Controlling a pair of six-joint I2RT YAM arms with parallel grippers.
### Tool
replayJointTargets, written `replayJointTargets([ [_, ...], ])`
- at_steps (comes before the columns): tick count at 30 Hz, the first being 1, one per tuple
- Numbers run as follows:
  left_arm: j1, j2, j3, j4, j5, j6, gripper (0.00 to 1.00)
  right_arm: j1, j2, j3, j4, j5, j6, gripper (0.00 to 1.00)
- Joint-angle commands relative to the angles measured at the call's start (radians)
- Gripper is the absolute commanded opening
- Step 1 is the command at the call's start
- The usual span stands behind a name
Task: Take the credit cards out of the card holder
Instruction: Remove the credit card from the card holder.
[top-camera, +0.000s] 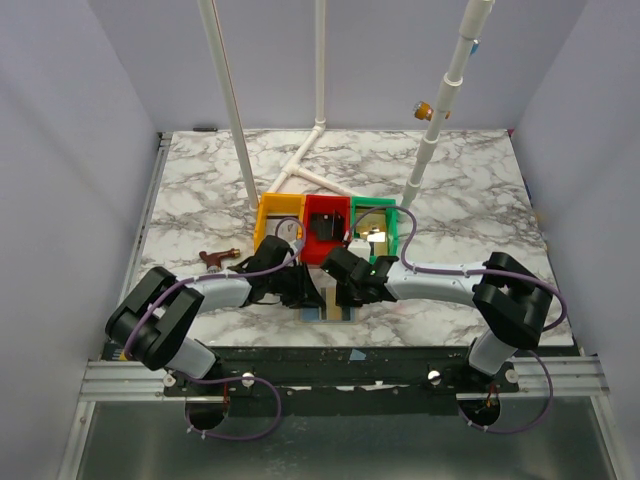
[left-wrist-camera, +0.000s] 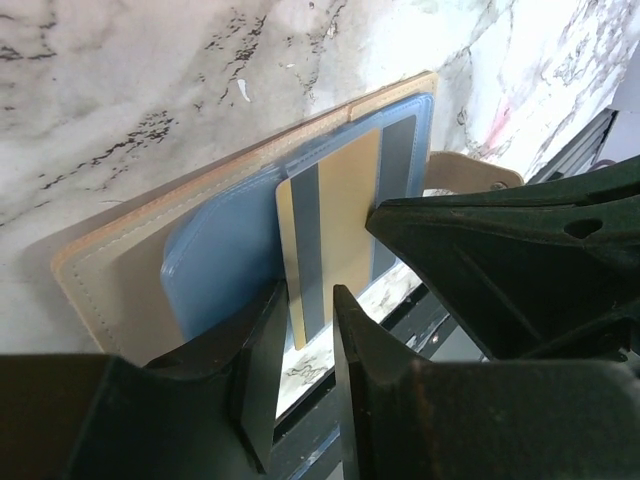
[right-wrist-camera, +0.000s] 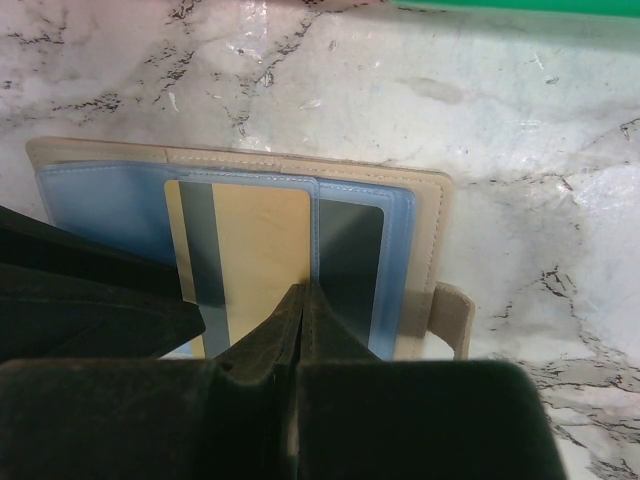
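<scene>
My left gripper (left-wrist-camera: 308, 305) has its fingers a little apart, with the near corner of the gold card (left-wrist-camera: 335, 200) in the gap; whether they actually touch it I cannot tell. My right gripper (right-wrist-camera: 302, 292) is pressed together, its tip down on the open card holder (right-wrist-camera: 430, 230), right at that card's edge. The card lies flat on the holder's blue pocket. Both my forearms reach inward, low over the marble table (right-wrist-camera: 520, 120), with the wrists nearly meeting.

Bright, even light with soft shadows; close-up foregrounds look blurred.
</scene>
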Motion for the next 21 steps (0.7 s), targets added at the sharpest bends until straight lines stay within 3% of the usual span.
replayJointTargets([
  [1, 0.004, 0.006, -0.019, 0.032, 0.026, -0.014, 0.26, 0.01, 0.045, -0.022, -0.012, -0.025, 0.008, 0.01],
  [21, 0.026, 0.061, -0.08, 0.216, 0.13, -0.118, 0.21, 0.01, 0.051, -0.027, -0.006, -0.036, 0.004, 0.01],
])
